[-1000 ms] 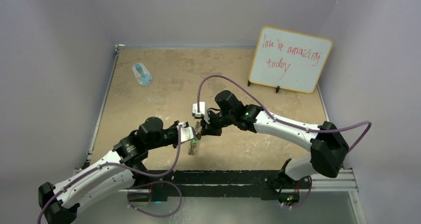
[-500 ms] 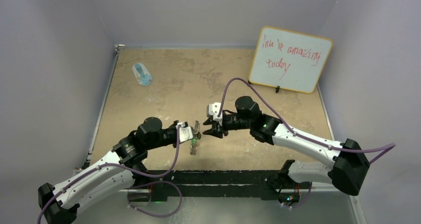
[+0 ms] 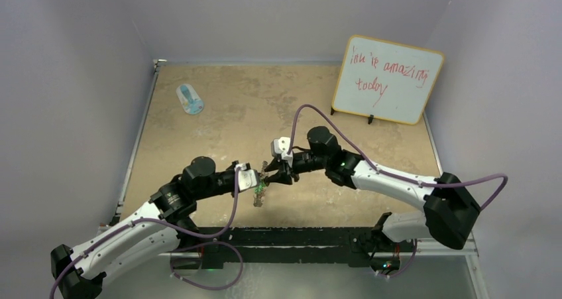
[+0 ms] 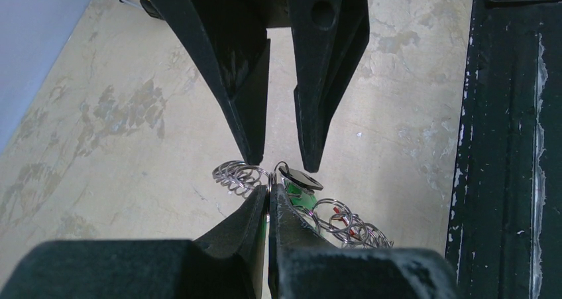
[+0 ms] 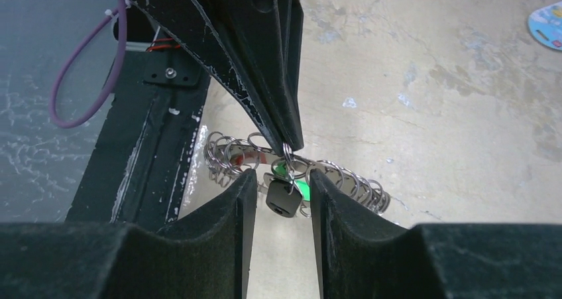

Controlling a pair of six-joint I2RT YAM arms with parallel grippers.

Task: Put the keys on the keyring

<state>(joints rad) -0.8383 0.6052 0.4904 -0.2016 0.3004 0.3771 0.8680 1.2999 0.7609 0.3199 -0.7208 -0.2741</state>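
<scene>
The keyring [image 5: 228, 156] is seen edge-on as a silver band fringed with small wire loops that fan out to either side. It is held off the surface [image 3: 219, 113], between the two claws and towards the near edge. A black-tagged key [image 5: 281, 199] hangs from it, and a green tag [image 5: 303, 190] is noted just behind. Whether the flat ring's centre hole is obstructed cannot be told.

The left claw [image 4: 270, 193] is closed tight on the keyring's rim. The right claw [image 5: 281, 177] is set at moderate width. The black-tagged key is placed between its fingers, with a gap visible on each side, so no grip is shown. The two claws are pointed tip to tip, very close together.

A black rail [image 3: 298, 236] is recorded along the near edge, close below the keyring. Open tan surface is seen beyond the claws and to the left. A blue-and-white oval object [image 3: 190, 99] is placed well apart at far left, and a whiteboard [image 3: 388, 79] is propped at far right. The surface is enclosed by walls [image 3: 79, 80] on three sides.
</scene>
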